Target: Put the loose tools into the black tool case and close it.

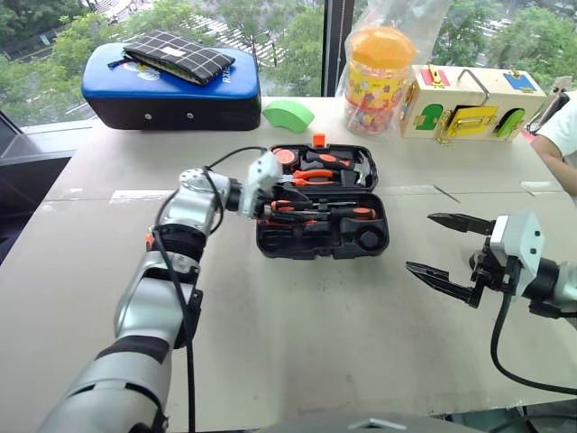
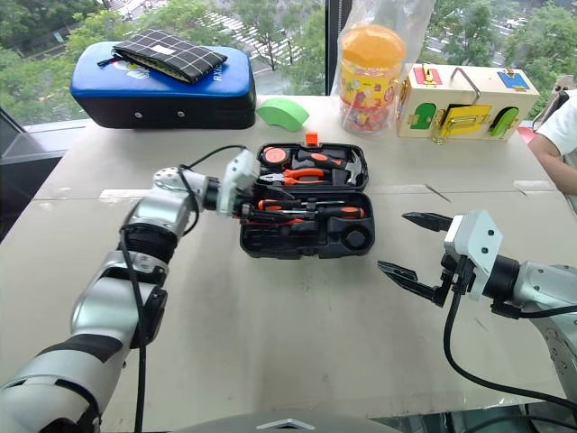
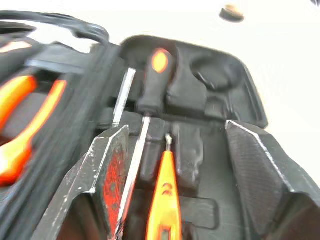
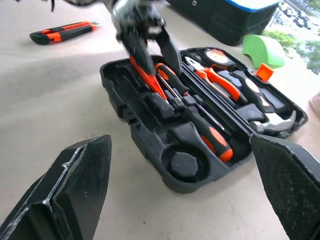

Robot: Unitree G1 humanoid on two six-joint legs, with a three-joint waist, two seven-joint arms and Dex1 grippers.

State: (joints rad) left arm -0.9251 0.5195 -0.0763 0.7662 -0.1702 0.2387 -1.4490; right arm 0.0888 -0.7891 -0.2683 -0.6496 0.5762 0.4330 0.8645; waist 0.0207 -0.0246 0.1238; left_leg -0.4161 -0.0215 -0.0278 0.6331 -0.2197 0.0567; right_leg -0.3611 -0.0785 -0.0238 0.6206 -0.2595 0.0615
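Tool case: the black tool case (image 1: 323,214) lay open on the desk (image 1: 297,343) at the centre of the head views, lid half toward the top of the frame, orange latch at its far edge
Case contents: a screwdriver (image 4: 202,127) with a black-and-orange handle sat in the near half; beside it lay a slim orange tester (image 3: 164,200) and a second thin shaft; orange-handled pliers (image 4: 220,82) and a hammer (image 4: 272,122) sat in the lid half
Loose tool: a folding cutter (image 4: 61,32), orange and black, lay on the desk well apart from the case, at the upper left of the right wrist view
Left gripper: the left gripper (image 1: 268,206) hung over the left end of the case, fingers parted, the tester and a shaft lying between them, gripping nothing
Right gripper: the right gripper (image 1: 444,248) hovered right of the case, apart from it, fingers spread wide and empty
Background: a blue-topped case (image 1: 171,86) at upper left, a checked pouch (image 1: 178,56) on it; a green block (image 1: 287,115), a yellow-lidded jar (image 1: 376,77) and a wooden latch box (image 1: 471,104) along the far edge
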